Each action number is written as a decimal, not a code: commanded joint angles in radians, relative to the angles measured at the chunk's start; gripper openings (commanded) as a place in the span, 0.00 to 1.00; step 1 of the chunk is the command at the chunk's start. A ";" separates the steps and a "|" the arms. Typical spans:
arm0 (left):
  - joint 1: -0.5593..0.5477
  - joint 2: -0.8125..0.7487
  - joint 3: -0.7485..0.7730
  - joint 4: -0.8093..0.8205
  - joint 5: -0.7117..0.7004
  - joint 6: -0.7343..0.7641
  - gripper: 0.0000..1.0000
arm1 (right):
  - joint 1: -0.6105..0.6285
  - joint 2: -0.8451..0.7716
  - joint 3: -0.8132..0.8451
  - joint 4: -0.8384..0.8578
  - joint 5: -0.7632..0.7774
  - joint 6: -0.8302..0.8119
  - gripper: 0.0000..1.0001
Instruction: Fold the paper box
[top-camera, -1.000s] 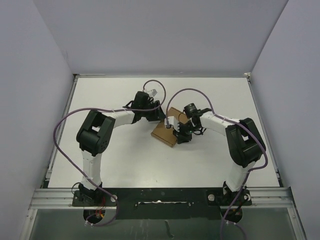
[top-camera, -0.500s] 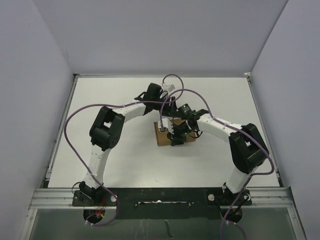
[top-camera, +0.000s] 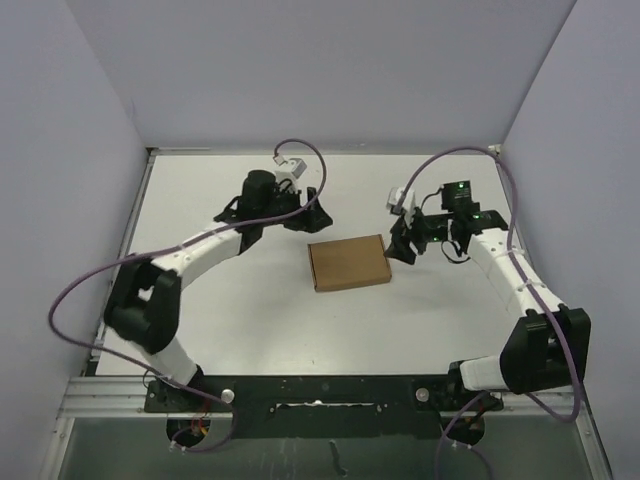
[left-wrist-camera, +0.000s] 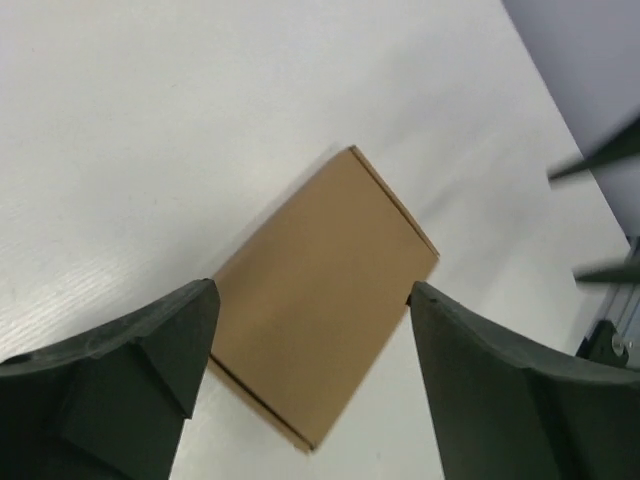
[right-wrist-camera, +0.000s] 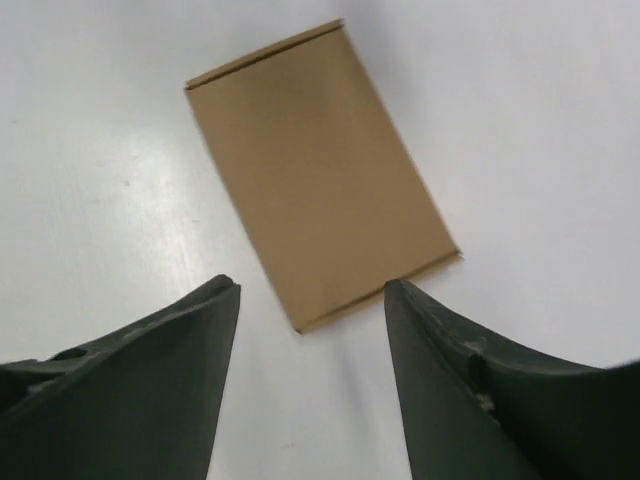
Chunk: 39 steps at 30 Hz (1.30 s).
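paper box (top-camera: 348, 263): flat on the table (top-camera: 230, 300), near its middle | left gripper (top-camera: 308, 206): behind and to the left of the paper box, apart from it | right gripper (top-camera: 401, 240): near the paper box's right edge, slightly behind it, not touching

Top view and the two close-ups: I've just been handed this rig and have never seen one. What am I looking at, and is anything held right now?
The wide picture comes from a fixed camera above and behind two robot arms bolted at the near edge of a white table. Each arm ends in a two-finger claw: the left gripper and the right gripper. The other two pictures come from a camera on each wrist. The dark shapes at the bottom of them are that gripper's own fingers. Between the arms lies the paper box, brown, flat and closed. Both grippers are open, hold nothing, and neither touches the box.
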 joint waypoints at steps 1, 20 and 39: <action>-0.012 -0.411 -0.235 0.159 -0.061 0.092 0.85 | -0.155 -0.133 -0.005 0.098 -0.062 0.117 0.73; 0.051 -0.917 0.035 -0.468 -0.158 0.010 0.98 | -0.287 -0.196 0.574 0.053 -0.009 0.756 0.98; 0.051 -0.949 0.026 -0.497 -0.154 -0.001 0.98 | -0.301 -0.248 0.622 0.012 0.128 0.910 0.98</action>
